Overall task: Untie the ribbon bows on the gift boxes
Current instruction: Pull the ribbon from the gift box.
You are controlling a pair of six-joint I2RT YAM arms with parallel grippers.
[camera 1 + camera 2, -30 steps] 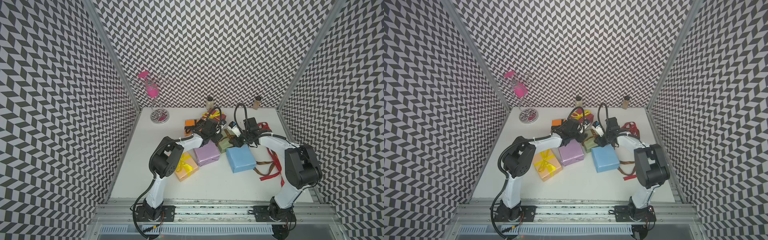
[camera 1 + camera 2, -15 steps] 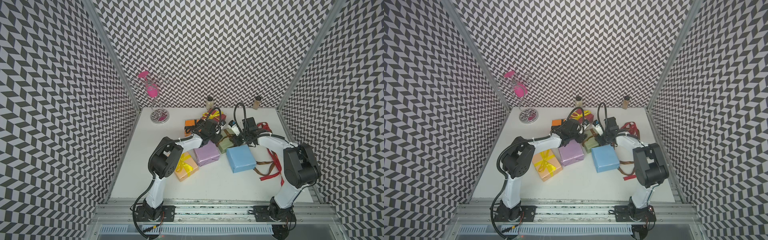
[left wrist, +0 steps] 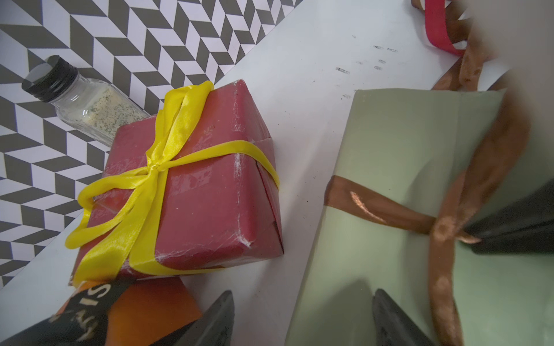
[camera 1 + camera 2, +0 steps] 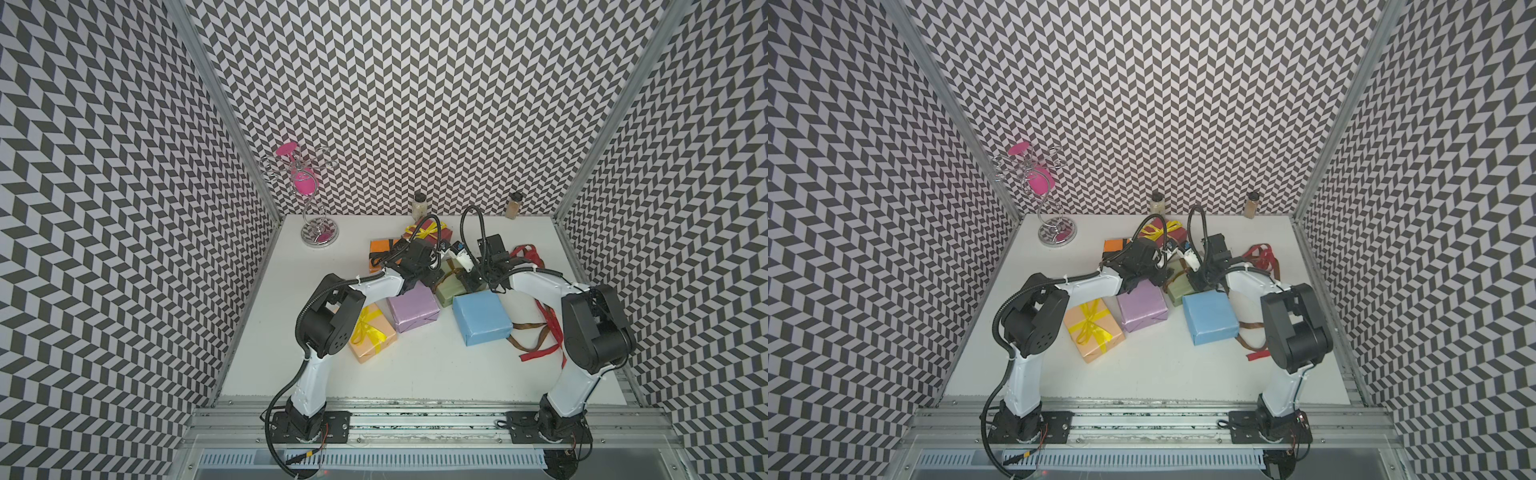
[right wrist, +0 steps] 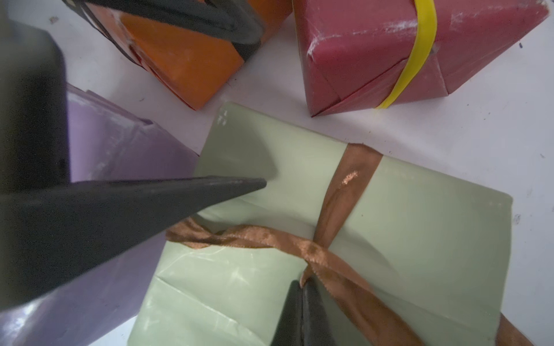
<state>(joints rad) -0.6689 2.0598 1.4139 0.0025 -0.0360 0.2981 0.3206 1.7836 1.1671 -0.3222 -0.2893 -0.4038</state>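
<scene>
Sage green box point(image 4: 451, 287), mid-surface just beyond the light blue box point(image 4: 481, 318), is the one being worked. Right jaws are pressed together at the knot, seemingly pinching a brown ribbon point(image 5: 269, 236) tail, though contact's half hidden. Left jaws hang spread over its left edge, both arms stretched low. Next: pull that tail outward, box braced.

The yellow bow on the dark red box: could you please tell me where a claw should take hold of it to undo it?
Pinch a loose tail, not a loop or the knot. The tails seem to hang over the edge of the dark red box beside the orange box, so coming down from above on that side and pulling away from the knot looks best.
</scene>
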